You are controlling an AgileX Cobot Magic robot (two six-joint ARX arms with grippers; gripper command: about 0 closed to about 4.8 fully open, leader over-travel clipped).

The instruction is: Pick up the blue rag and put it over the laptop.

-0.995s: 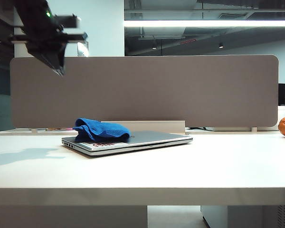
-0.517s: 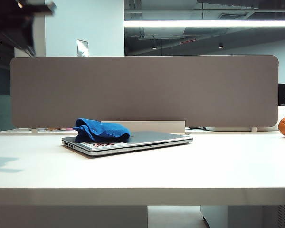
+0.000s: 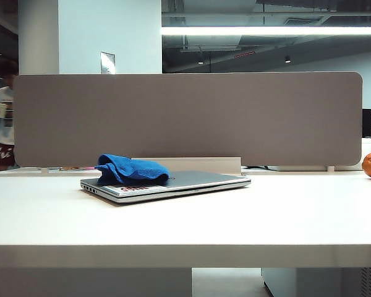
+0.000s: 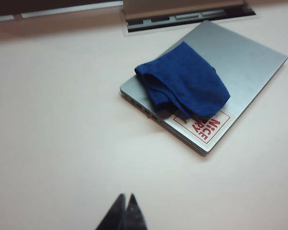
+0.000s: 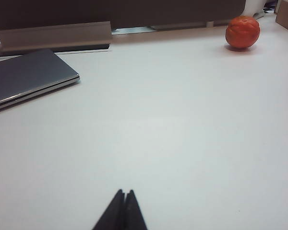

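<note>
Blue rag [image 4: 185, 84] lies bunched on the closed laptop [image 4: 249, 60], covering the lid end by the white sticker w/ red print [image 4: 205, 125]; in the exterior view it sits on the laptop's left portion, at approx. 9 o'clock from lid centre. Left gripper [image 4: 125, 203] is above bare table [image 4: 53, 134], fingers pressed together, holding nothing, well apart from the rag. Right gripper [image 5: 123, 196] is likewise closed and empty over the table, w/ the laptop well apart to one side and an orange ball [image 5: 242, 32] far off.
</note>
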